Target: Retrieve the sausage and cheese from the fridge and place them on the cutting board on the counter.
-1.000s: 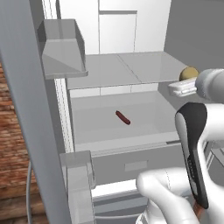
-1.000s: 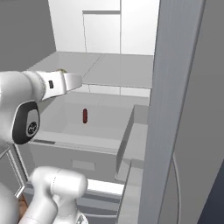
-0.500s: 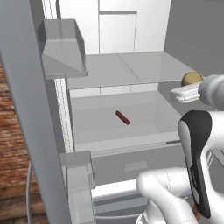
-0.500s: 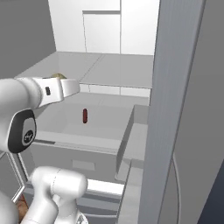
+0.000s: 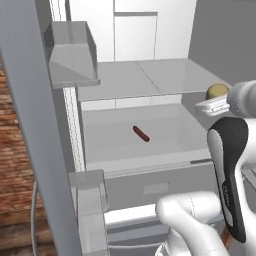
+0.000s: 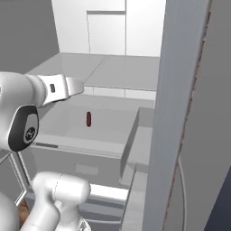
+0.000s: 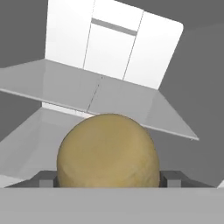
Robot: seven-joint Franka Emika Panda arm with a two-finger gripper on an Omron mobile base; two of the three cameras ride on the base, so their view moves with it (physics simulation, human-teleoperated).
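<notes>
In the left base view the round yellowish-tan lump of cheese (image 5: 216, 91) sits at the tip of the white arm's two-finger gripper (image 5: 214, 101), beside the right edge of the grey shelf inside the open white-lined fridge (image 5: 135, 80), while the slim dark red-brown sausage (image 5: 141, 133) lies loose on the lower grey shelf. The step in hand looks like carrying the cheese out, and doing it well probably means drawing the hand straight back along its own axis, level, clear of the shelf edge and the door, with a steady squeeze so the ball cannot roll free. In the right base view the forearm reaches in from the left, roughly horizontal, its wrist above the lower shelf's left side and the sausage lying further in, well apart from it. In the hand view the cheese bulges up between the two dark fingertips (image 7: 46, 178), one at each flank and apparently touching it, so the jaws stand wide and seem clamped on the lump, the hand pointing toward the fridge's back wall.
</notes>
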